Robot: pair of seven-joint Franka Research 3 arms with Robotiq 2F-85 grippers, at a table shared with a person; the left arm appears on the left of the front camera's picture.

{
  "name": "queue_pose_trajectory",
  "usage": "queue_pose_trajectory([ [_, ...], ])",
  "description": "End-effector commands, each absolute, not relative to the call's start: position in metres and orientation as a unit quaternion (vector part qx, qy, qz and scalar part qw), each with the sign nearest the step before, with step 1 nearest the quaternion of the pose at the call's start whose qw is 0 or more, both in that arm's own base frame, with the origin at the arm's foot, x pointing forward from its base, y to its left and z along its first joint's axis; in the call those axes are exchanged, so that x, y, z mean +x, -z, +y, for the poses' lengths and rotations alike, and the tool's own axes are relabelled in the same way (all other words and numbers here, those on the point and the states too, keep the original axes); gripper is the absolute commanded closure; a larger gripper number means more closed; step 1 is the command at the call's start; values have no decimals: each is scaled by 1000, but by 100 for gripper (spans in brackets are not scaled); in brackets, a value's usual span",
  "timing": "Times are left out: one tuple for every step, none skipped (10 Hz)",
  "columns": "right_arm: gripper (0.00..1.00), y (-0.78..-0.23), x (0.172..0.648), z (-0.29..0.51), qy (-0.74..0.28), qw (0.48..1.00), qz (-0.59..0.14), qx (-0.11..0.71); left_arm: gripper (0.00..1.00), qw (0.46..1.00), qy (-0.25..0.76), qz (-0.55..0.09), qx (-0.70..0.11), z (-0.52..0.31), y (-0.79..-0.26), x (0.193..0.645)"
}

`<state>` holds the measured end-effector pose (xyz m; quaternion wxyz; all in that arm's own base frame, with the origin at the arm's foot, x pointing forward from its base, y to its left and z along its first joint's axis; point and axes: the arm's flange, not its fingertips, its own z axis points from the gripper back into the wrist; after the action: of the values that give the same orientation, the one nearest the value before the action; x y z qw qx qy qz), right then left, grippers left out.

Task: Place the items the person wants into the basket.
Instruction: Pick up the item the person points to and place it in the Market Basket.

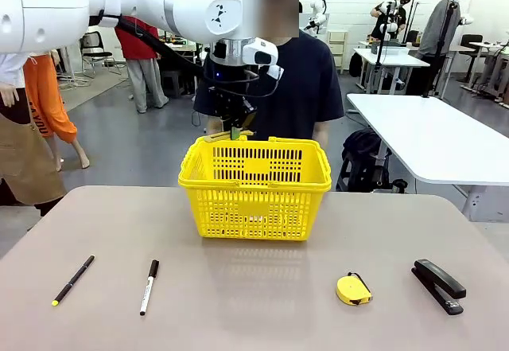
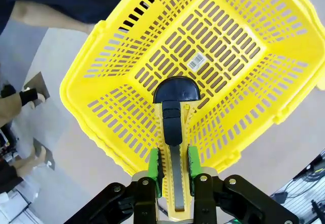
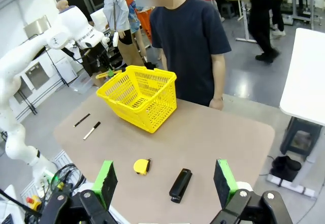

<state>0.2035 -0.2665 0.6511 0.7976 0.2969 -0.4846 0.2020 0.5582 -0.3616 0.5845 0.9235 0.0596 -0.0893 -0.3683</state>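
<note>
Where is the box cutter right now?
In the left wrist view, the box cutter is clamped in the left gripper, hanging above the yellow basket, near its far rim by the person.

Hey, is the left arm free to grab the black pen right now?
Probably not yet: the left gripper is shut on the box cutter over the basket; the pen itself lies unobstructed.

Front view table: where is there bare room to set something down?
The widest bare patch of table lies in front of the basket, between the marker and the tape measure. Both sides of the basket are bare too. Tighter: pen beside marker at left, tape measure beside stapler at right.
</note>
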Motion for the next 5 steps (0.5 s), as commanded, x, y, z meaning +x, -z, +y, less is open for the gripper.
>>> queue_pose_trajectory([
  [0,-652,204,-266,-208,791,-491,299,100,917,385,-82,63,-357,-578,563],
  [0,-652,204,-266,-208,791,-491,299,100,917,385,-82,63,-357,-578,563],
  [0,-652,204,-266,-208,791,-491,299,100,917,385,-82,63,-357,-578,563],
  [0,-652,204,-266,-208,791,-491,299,74,922,371,-87,60,-362,-582,558],
  [0,-652,204,-266,-208,791,-491,299,74,912,397,-91,49,-359,-566,546],
])
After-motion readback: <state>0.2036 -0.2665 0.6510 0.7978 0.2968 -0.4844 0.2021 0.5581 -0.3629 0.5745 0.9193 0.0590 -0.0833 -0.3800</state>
